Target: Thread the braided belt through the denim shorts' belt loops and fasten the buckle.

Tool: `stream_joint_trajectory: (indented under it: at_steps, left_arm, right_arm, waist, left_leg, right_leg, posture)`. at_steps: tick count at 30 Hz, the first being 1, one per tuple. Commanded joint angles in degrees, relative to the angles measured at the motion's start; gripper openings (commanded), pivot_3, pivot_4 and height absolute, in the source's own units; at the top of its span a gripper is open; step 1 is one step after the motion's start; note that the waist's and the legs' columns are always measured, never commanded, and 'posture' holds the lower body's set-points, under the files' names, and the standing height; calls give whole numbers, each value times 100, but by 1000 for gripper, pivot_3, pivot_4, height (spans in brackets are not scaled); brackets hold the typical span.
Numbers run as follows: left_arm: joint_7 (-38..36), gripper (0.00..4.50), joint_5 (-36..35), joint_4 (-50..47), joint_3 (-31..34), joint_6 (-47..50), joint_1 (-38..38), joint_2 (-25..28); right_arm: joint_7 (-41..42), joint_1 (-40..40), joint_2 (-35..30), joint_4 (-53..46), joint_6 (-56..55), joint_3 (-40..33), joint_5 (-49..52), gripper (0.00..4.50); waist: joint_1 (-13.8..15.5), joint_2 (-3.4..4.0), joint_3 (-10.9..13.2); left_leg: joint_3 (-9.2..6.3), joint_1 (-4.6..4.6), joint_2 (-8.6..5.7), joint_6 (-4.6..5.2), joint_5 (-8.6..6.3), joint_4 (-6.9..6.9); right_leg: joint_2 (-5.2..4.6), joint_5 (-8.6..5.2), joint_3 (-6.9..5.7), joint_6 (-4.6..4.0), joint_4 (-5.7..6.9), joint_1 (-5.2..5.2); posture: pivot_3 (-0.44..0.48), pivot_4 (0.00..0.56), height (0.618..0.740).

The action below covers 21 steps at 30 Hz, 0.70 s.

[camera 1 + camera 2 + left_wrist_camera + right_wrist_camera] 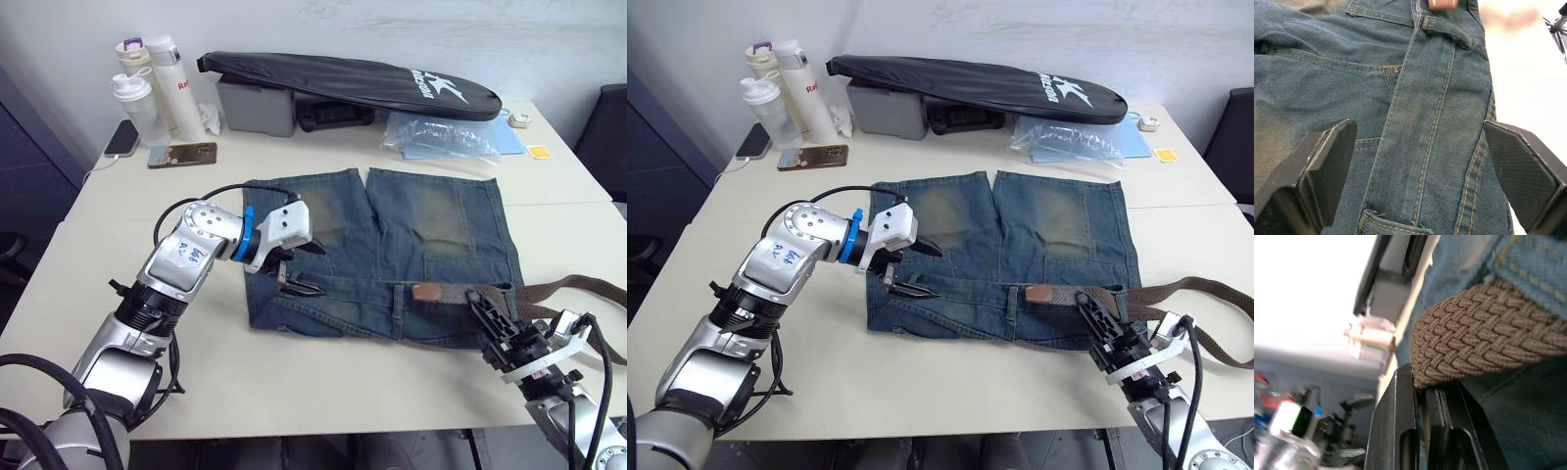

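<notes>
Grippers: two; left gripper (pixel 297 270) spread wide, holding nothing, over the waistband; right gripper (pixel 1422 396) clenched on the braided belt (pixel 578 286).
Denim shorts (pixel 431 245): one pair, flat on the table (pixel 294 382).
Belt: leather tip (pixel 425 291) at the waistband; strap trails right.
Belt loops (pixel 1447 29): two seen near the left gripper.
Behind: three bottles (pixel 147 83), black bag (pixel 353 83), grey box (pixel 257 106), plastic bag (pixel 441 137), two phones (pixel 181 154).

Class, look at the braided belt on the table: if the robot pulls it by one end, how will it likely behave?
The braided belt is probably floppy: it curves loosely on the table top. Its woven surface likely gives grip, as the right gripper pinches it. It may drag the denim shorts.
</notes>
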Motion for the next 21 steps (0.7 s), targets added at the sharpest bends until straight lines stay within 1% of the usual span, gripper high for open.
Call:
stream_joint_trajectory:
  at_steps: [1, 4, 9, 13, 16, 19, 21]
  left_arm:
    - [-23, 4500, 30, -21, 60, -78, -149, 37]
    - [-37, 4500, 48, -13, 59, -79, -152, 46]
    - [-52, 4500, 67, -15, 78, -59, -157, 88]
    - [-49, 4500, 71, -31, 85, -44, -143, 108]
    - [-45, 4500, 76, -34, 102, -31, -133, 125]
    - [-34, 4500, 80, -38, 117, -14, -129, 135]
    - [-23, 4500, 74, -69, 128, 15, -111, 147]
  right_arm:
    - [449, -86, 24, -126, -285, 367, -1069, 35]
    - [657, -237, 154, -58, -473, 586, -1558, 35]
    - [759, -462, 456, 105, -372, 673, -1358, 35]
    - [782, -512, 615, 235, -52, 691, -838, 35]
    - [728, -536, 550, 203, 103, 929, -1143, 35]
    - [506, -664, 625, 199, 75, 1136, -1534, 35]
    - [190, -887, 736, 209, -85, 1254, -1932, 35]
  waist:
    - [-2, 0, 0]
    - [-3, 0, 0]
    - [-14, 1, 0]
    - [-9, 1, 1]
    - [-10, 1, 1]
    - [-28, -6, -1]
    - [-35, -8, -1]
  left_leg:
    - [1, 0, 0, 0, 0, 1]
    - [0, 2, 0, -1, 0, 0]
    - [1, 4, 8, -4, 0, -2]
    - [-1, 5, 8, -6, 1, 0]
    - [-1, 4, 6, -6, 1, 1]
    - [-1, 6, 8, -6, 1, 0]
    - [-1, 9, 10, -6, 0, 0]
  right_leg:
    - [0, 0, 1, 0, 0, 0]
    - [3, 0, 0, 0, 0, -1]
    - [13, 0, 1, 0, 23, -1]
    - [10, 0, 0, 0, 25, 0]
    - [7, 0, 0, 0, 24, 0]
    - [8, 0, 0, 0, 24, 0]
    - [11, 0, 0, 0, 23, 0]
  posture:
    - [0, 150, 740]
    - [0, 150, 740]
    - [0, 150, 740]
    - [0, 150, 740]
    - [0, 150, 740]
    - [0, 150, 740]
    - [0, 150, 740]
